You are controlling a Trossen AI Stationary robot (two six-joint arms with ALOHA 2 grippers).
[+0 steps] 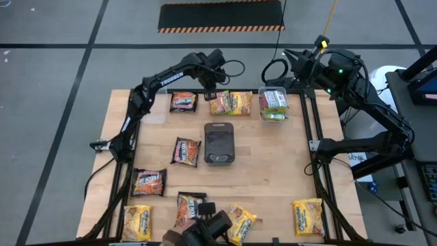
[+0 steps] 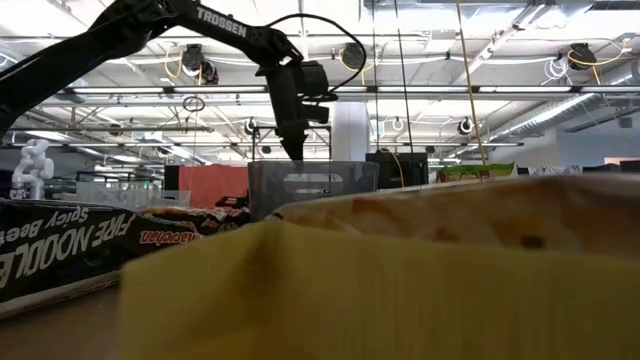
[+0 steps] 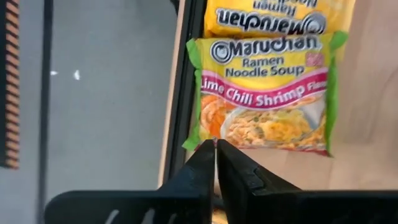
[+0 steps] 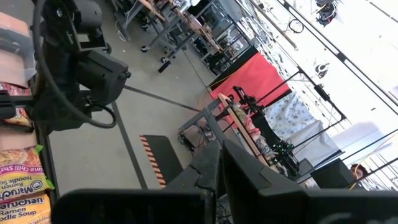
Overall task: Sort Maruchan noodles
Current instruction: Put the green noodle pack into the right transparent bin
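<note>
Presently we find the left tool point(image 1: 211, 93) closed and empty above the lime-chili packet point(image 1: 230, 102) at the table point(image 1: 273, 164) far edge — right tool point(image 4: 219, 163) closed, raised off-table.

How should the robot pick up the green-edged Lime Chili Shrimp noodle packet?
Probably from straight above, pinching one short crimped end of the Lime Chili Shrimp packet. It lies flat near the table's far edge, touching a yellow packet, so its free end looks easier. The left gripper, fingers closed, hovers above that end and must open first.
</note>
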